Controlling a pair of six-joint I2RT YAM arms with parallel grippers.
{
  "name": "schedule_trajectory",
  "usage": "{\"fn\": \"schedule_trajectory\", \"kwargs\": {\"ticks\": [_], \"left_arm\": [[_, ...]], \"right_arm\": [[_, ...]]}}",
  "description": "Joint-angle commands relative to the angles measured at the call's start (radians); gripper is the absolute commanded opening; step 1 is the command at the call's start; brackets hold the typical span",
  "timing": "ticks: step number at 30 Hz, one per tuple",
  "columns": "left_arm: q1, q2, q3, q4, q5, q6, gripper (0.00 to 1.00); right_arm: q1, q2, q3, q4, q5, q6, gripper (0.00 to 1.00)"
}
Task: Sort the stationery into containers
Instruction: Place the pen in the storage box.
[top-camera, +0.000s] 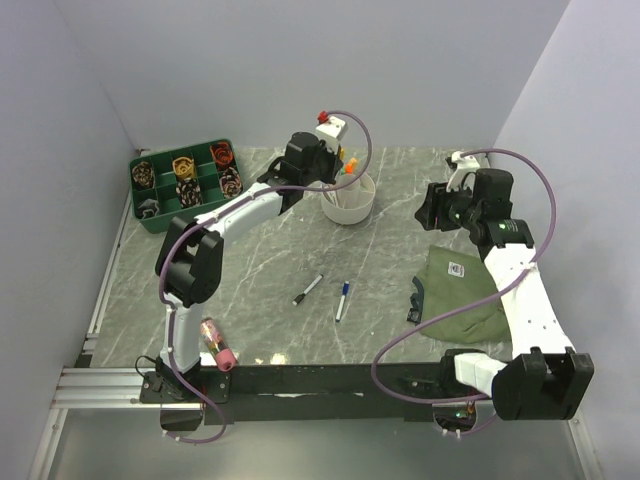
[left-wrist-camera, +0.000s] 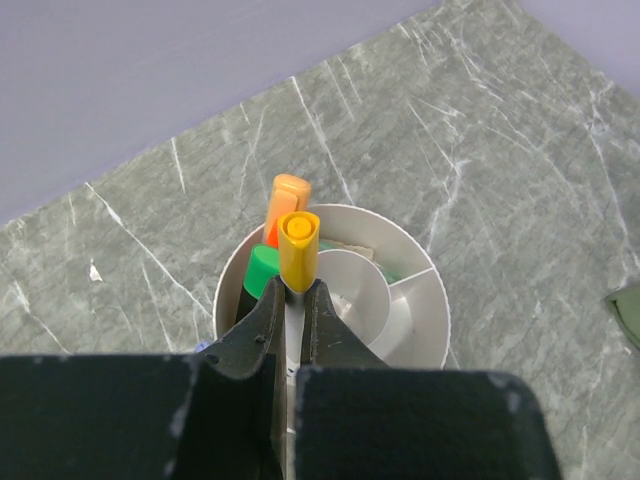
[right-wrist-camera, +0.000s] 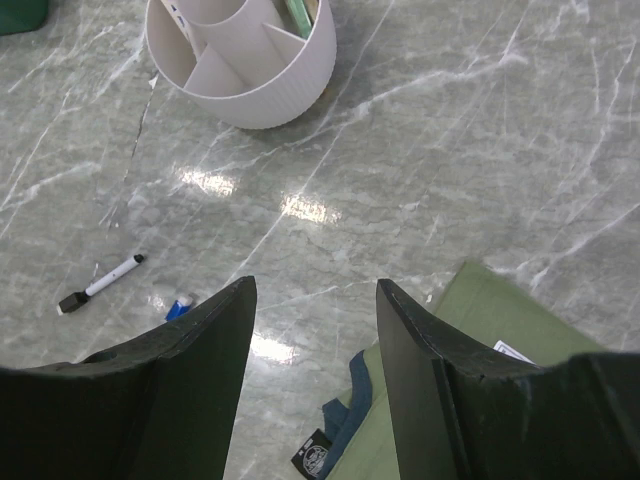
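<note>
Left gripper (left-wrist-camera: 294, 298) clenches a yellow pen (left-wrist-camera: 298, 245) upright over the bowl (left-wrist-camera: 415, 315); right gripper (right-wrist-camera: 315, 288) hangs released above the desk (right-wrist-camera: 450, 150). Pouch (right-wrist-camera: 540, 320) labels are too small to read.

Bright, even overhead light throws glare patches on the table (right-wrist-camera: 480, 120), with soft shadows.

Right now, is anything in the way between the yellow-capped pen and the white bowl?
Nothing visible blocks it. The left gripper holds the yellow-capped pen right above the white bowl. The orange-capped marker and green-capped marker stand inside, close beside the pen.
</note>
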Motion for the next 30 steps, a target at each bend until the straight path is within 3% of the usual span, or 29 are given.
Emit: {"fn": "schedule_trajectory", "kwargs": {"ticks": [1,7,19,30], "left_arm": [[-0.002,0.011,-0.017,-0.009,0.011,-0.061,0.01],[-0.001,-0.027,-0.052,0.025,-0.059,-0.081,0.01],[0.001,-0.117,-0.100,0.045,-0.062,-0.125,0.01],[0.001,-0.058,-0.137,0.110,-0.062,-0.133,0.01]], "right_arm": [[0.003,0.009,0.048,0.020,-0.006,0.014,0.59],[0.005,0.022,0.047,0.028,-0.012,0.028,0.59],[0.005,0.032,0.045,0.028,-0.016,0.033,0.59],[0.003,0.037,0.044,0.017,-0.015,0.027,0.59]]}}
